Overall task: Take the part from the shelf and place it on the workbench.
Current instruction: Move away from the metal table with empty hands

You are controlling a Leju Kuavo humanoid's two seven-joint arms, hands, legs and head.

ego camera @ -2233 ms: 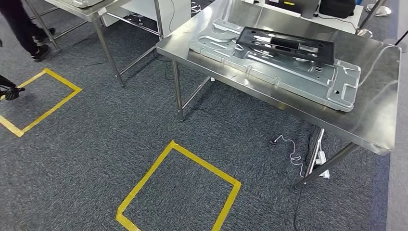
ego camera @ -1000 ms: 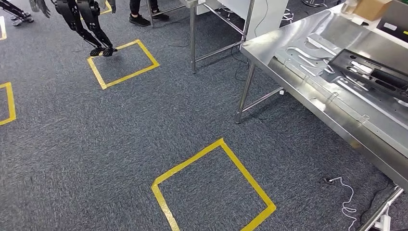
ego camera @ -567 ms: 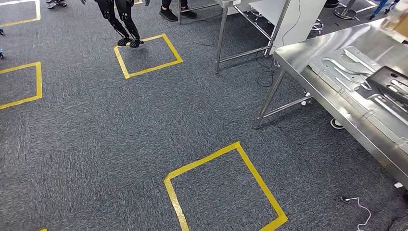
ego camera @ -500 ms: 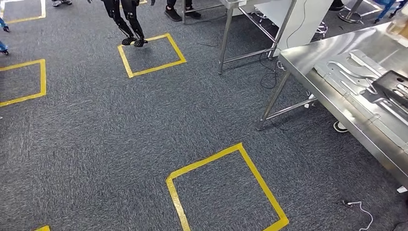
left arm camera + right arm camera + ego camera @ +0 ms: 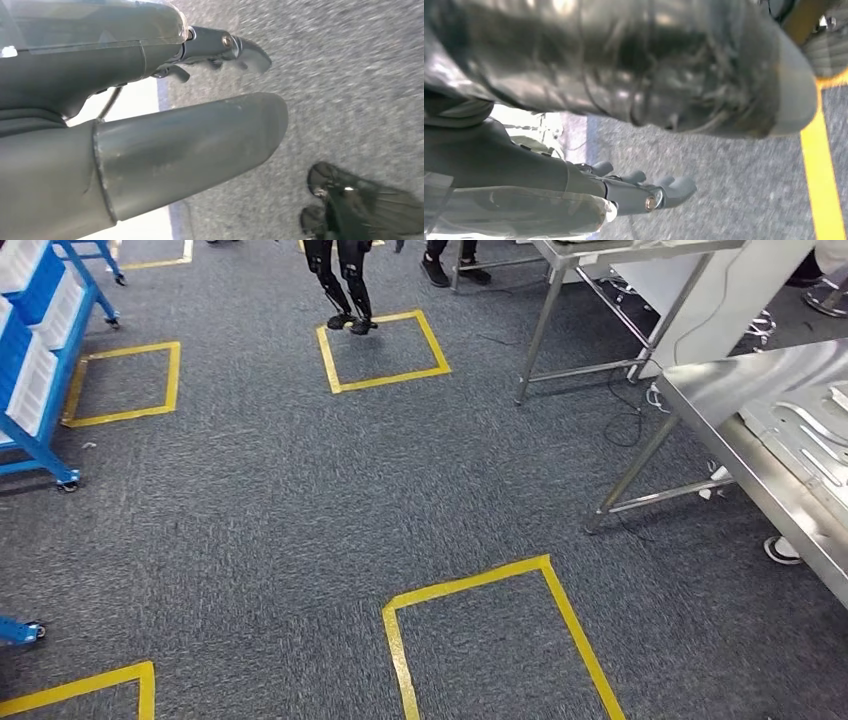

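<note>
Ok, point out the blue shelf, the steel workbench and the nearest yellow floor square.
blue shelf (image 5: 40,445), head view, on its lower blue frame rail.
steel workbench (image 5: 735,390), head view, on the bare near corner of its top.
yellow floor square (image 5: 470,582), head view, on its far tape edge.

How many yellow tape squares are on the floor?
6: one nearest, bottom centre; one far off, with legs standing at its corner; one at far left beside the blue shelf; one cut off at the bottom-left corner; two cut off at the top edge. More may lie out of frame.
</note>
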